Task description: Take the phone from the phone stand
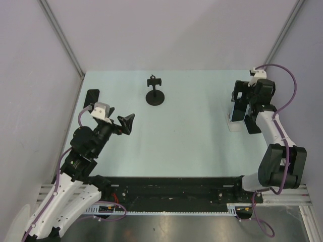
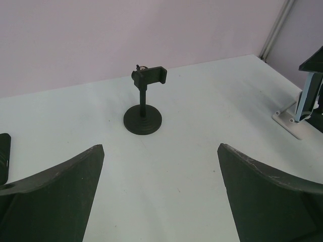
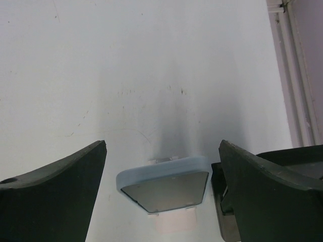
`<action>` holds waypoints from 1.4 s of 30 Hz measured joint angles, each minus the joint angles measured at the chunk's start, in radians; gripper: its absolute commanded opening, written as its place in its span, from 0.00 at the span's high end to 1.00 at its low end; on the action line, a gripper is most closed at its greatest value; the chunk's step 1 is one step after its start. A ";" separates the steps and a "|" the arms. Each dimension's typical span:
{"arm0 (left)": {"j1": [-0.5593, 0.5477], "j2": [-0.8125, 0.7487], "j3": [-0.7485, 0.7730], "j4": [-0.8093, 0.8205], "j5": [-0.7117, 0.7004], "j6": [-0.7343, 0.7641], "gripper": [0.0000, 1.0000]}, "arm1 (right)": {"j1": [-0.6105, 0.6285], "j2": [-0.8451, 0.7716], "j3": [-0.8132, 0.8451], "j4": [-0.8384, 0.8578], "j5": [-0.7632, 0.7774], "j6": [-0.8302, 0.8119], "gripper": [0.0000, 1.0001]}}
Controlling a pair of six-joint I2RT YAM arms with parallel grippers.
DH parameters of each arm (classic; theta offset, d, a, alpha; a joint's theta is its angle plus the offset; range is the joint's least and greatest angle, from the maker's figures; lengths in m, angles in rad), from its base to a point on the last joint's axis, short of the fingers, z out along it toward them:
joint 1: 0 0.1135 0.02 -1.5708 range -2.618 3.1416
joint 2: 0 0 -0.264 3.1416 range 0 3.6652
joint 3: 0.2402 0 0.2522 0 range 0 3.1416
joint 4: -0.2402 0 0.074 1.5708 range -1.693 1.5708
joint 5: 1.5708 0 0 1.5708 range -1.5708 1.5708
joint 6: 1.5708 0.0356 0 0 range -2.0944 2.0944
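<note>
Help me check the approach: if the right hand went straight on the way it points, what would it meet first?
Probably the phone in its pale blue case, on the white phone stand, centred ahead of the open right hand; depth is unclear.

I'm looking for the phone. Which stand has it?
The white stand on the right holds the phone, which is in a light blue case. The black stand in the middle, with the round base, has an empty clamp.
</note>
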State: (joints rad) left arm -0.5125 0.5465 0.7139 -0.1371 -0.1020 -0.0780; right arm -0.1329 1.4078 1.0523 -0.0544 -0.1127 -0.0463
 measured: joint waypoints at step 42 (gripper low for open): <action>-0.001 0.046 -0.008 0.000 0.027 0.000 0.00 | -0.003 -0.096 -0.003 -0.071 -0.056 0.047 0.97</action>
State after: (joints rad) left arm -0.5133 0.5922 0.7059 -0.1371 -0.0746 -0.0784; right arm -0.1360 1.3121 1.0492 -0.1253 -0.1692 0.0002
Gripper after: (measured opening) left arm 0.996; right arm 0.810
